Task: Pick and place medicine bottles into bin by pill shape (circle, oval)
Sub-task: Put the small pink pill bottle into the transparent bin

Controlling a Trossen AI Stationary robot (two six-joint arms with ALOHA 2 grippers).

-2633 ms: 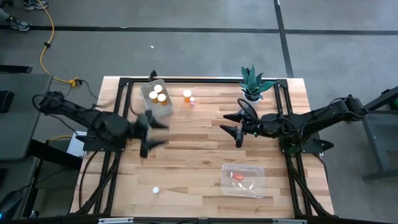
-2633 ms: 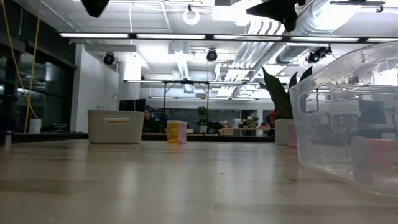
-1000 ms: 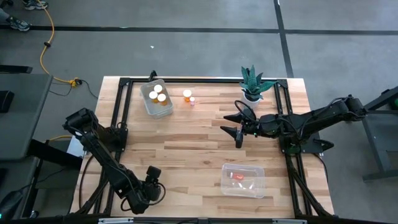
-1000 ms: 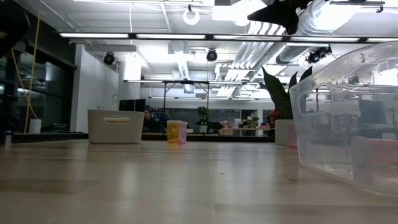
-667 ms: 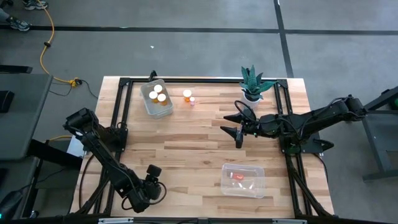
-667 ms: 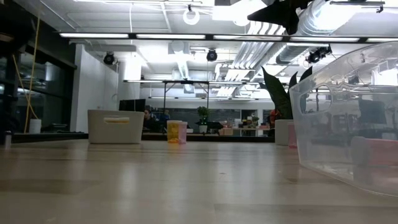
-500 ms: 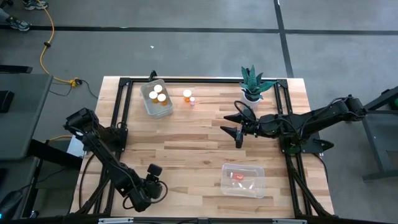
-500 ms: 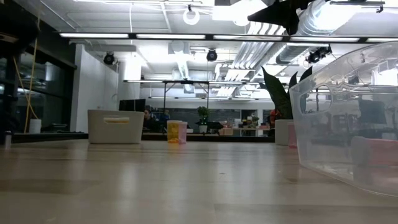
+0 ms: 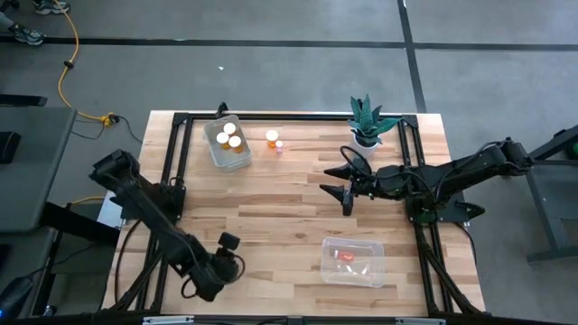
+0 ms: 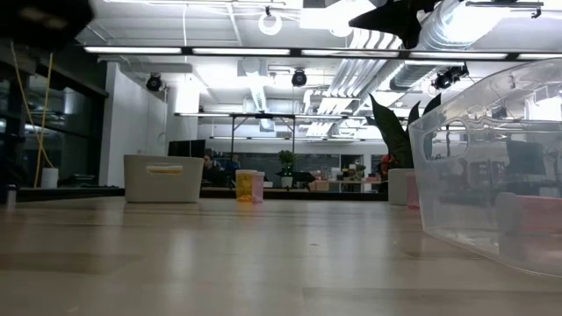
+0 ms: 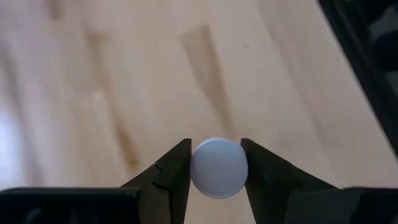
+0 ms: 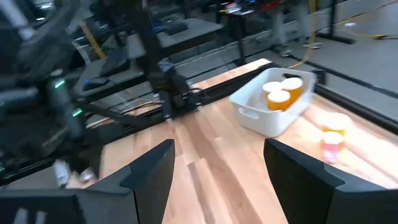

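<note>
The worktop (image 9: 289, 212) is pale wood in butcher-block strips, smooth with a soft sheen that mirrors the ceiling lights in the low view. Its frame (image 9: 176, 144) is matt black metal bar. The near tub (image 9: 353, 260) is clear, glossy plastic; the far tub (image 9: 217, 149) is cloudy white plastic. The bottles (image 9: 235, 143) are translucent amber plastic with opaque white caps, and one smaller bottle (image 9: 279, 146) looks pinkish. A cap (image 11: 218, 167) between the left fingers (image 11: 171, 177) is matt white plastic with a finely ribbed edge. Those fingers, and the right fingers (image 12: 152, 171), are matt black plastic, smooth-faced. The plant (image 9: 368, 117) has stiff green leaves in a white pot. The floor (image 9: 289, 72) is dull grey concrete.
</note>
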